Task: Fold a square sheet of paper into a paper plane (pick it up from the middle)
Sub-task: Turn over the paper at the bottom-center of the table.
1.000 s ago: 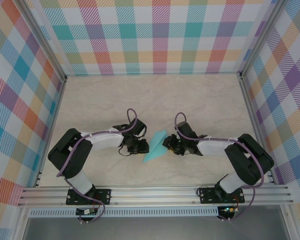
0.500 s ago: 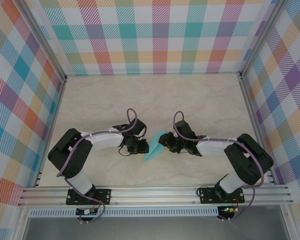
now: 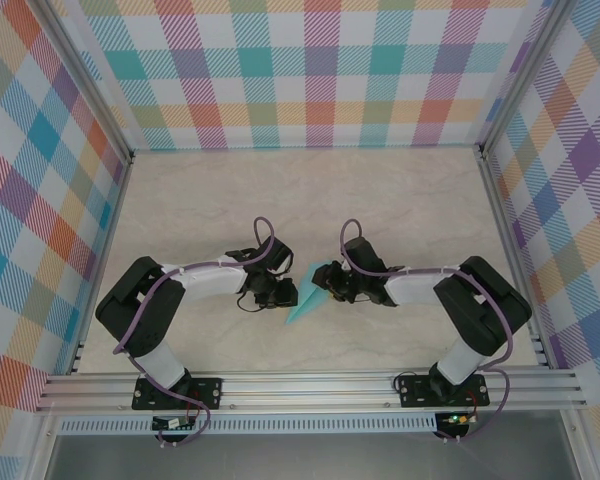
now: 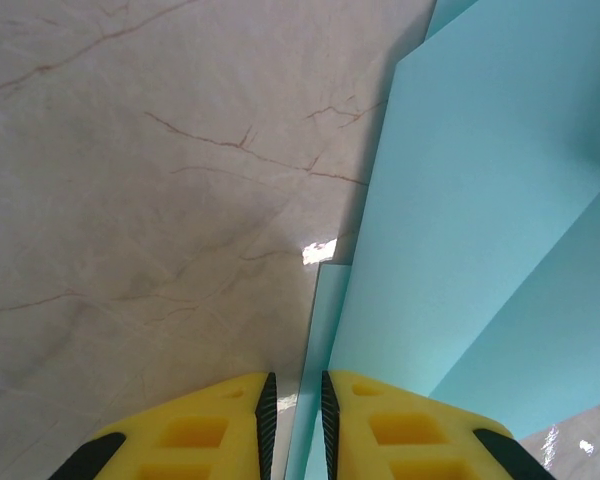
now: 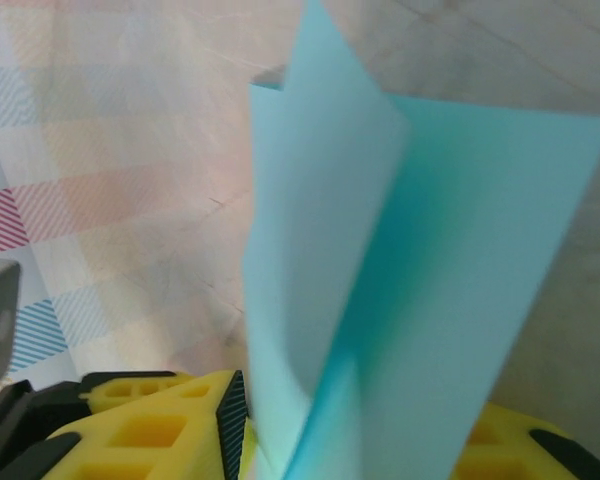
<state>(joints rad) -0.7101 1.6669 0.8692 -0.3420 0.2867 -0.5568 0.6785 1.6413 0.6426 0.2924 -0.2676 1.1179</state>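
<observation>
Change: compared with a second ago, the right arm has swung in toward 9 o'clock with its elbow nearer the middle. The right pincer (image 3: 332, 288) now crowds the paper plane (image 3: 308, 295). The flap at 1 o'clock lay wider then and now stands narrower. The left arm has not shifted.
Meaning: I judge a wing is being pushed over toward the central crease (folding under way, not finished).
Paper plane: between the two pincers at the near middle of the desk (image 3: 280, 200), tip toward 7 o'clock. I cannot tell whether the tip rests on the desk.
Left pincer (image 3: 280, 293): at 9 o'clock of the paper. Its yellow fingers (image 4: 400, 425) are almost together, not pinching the thin paper edge that runs between them.
Right pincer: at 3 o'clock of the paper. A blurred, creased flap rises from between its yellow fingers (image 5: 145, 425) and hides the gap, so I cannot tell whether it is clamped or parted.
Surface: pale, glossy, marble-patterned desk with thin brown veins.
Room: pastel plaid walls (image 3: 320, 70) at 9, 12 and 3 o'clock. An aluminium rail (image 3: 310, 385) at 6 o'clock carries both arm bases.
</observation>
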